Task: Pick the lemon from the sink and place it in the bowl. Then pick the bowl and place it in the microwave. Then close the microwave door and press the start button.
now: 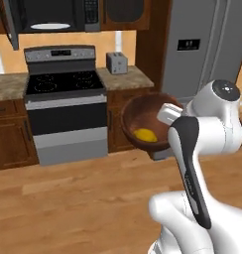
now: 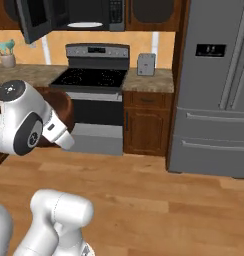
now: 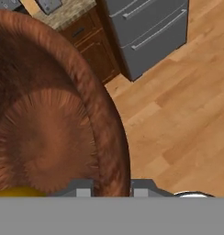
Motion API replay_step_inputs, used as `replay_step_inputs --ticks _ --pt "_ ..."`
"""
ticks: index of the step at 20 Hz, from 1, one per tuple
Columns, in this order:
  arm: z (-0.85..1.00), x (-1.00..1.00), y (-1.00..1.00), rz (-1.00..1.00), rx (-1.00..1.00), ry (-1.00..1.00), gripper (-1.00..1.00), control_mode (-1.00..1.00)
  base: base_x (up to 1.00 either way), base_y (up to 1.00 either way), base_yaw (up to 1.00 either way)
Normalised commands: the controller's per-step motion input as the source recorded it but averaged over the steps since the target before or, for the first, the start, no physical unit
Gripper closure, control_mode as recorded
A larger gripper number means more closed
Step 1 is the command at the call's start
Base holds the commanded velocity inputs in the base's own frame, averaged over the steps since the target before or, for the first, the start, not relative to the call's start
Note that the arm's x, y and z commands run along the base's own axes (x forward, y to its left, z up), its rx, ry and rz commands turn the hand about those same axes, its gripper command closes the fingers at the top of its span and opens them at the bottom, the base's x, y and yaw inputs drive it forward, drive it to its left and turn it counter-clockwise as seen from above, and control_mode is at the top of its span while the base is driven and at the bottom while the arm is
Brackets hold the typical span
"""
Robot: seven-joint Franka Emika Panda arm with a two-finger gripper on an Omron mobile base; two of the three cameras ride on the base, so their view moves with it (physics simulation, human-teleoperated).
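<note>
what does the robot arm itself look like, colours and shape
The arm is glossy white with rounded, bulbous segments, a dark grey stripe down one link and dark grey round joint caps. The gripper has two small grey blocky fingers.

The round reddish-brown wooden bowl [image 3: 49, 133] shows streaky matt grain; the small yellow lemon [image 1: 145, 135] looks smooth; pale plank wooden floor [image 1: 83, 198]; brushed grey metal fridge [image 2: 219, 85].

The arm [image 1: 192, 163] is folded up high, its gripper [image 3: 112, 186] clamped on the bowl's [image 1: 143, 116] rim.
</note>
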Motion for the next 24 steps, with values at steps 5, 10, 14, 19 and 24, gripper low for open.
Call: replay_step_inputs --ticks 5,10,14,19,24 --pt "0.0 0.0 0.0 0.0 0.0 0.0 1.0 1.0 1.0 -0.46 0.33" --pt "0.0 0.0 0.0 0.0 0.0 0.0 1.0 1.0 1.0 0.02 0.14" --pt "0.0 0.0 0.0 0.0 0.0 0.0 1.0 1.0 1.0 0.36 0.01" --pt "0.0 0.0 0.0 0.0 0.0 0.0 1.0 1.0 1.0 0.83 0.0" --pt "0.0 0.0 0.0 0.0 0.0 0.0 1.0 1.0 1.0 0.56 0.0"
